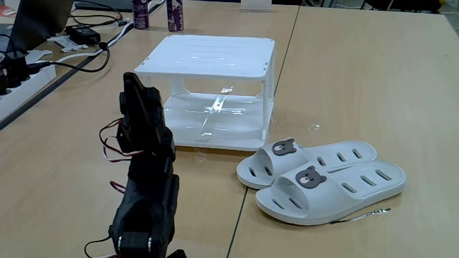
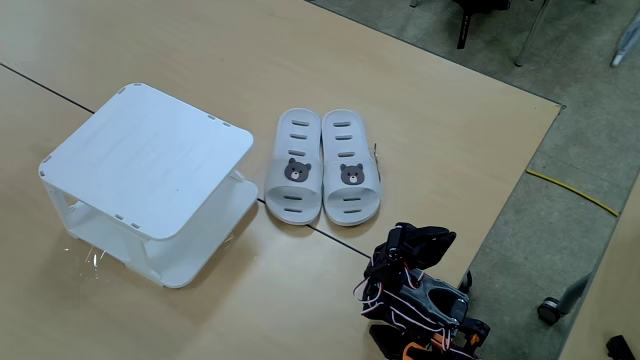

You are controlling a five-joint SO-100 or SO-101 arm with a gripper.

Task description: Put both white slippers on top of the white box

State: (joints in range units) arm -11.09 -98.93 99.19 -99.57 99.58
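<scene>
Fingers (image 1: 133, 89) well apart from slippers (image 1: 323, 179); box (image 1: 208, 57) beyond.

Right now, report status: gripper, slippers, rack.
Black arm folded; gripper shut, empty. Both white rubber bear-badge slippers side by side on the wooden table, untouched. White plastic two-tier rack top bare. Nothing blocking.

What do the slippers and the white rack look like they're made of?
White slippers: probably soft moulded rubber or foam, matte, with rounded edges and cut sole slots. White box: likely hard plastic; its lower shelf glares with reflections, and the posts are thin.
</scene>
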